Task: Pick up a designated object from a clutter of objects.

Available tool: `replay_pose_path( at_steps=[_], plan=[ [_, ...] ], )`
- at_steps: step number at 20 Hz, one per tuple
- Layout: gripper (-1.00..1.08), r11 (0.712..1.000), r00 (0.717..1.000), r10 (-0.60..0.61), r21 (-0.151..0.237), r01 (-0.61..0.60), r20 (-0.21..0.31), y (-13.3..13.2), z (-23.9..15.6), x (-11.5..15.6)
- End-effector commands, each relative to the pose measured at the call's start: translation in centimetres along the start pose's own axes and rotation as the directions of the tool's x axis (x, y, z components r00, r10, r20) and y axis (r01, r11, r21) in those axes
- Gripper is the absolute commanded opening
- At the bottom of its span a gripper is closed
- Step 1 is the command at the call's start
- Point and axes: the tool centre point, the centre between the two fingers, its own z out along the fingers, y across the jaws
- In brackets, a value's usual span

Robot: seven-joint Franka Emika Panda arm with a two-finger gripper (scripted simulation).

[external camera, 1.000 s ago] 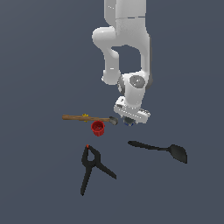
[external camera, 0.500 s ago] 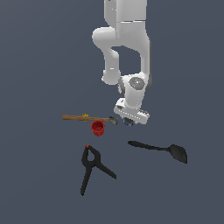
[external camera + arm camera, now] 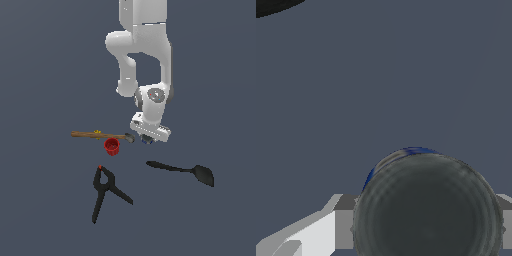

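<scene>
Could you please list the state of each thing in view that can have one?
blue can: upright, between the gripper's fingers.
gripper: low around the can; closure cannot be told.
red cup: upright, mouth up, beside the hammer.
hammer: lying flat.
spring clamp: lying flat.
spoon: lying flat.

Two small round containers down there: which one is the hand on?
The blue can, sitting between the hand's fingers. The red cup stands apart, in the open beside the hammer.
</scene>
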Motion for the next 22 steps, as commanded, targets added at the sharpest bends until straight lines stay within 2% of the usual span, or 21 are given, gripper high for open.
replay_pose_path(
  at_steps=[1, 11, 22],
  plan=[
    [-1.0, 1.0, 1.0, 0.0, 0.001, 0.0, -0.001, 0.1, -0.4, 0.2],
    [-1.0, 1.0, 1.0, 0.001, 0.001, -0.001, 0.0, 1.3, -5.1, 2.6],
    [-1.0, 1.0, 1.0, 0.003, -0.001, -0.003, -0.001, 3.8, -14.5, 7.3]
  ],
)
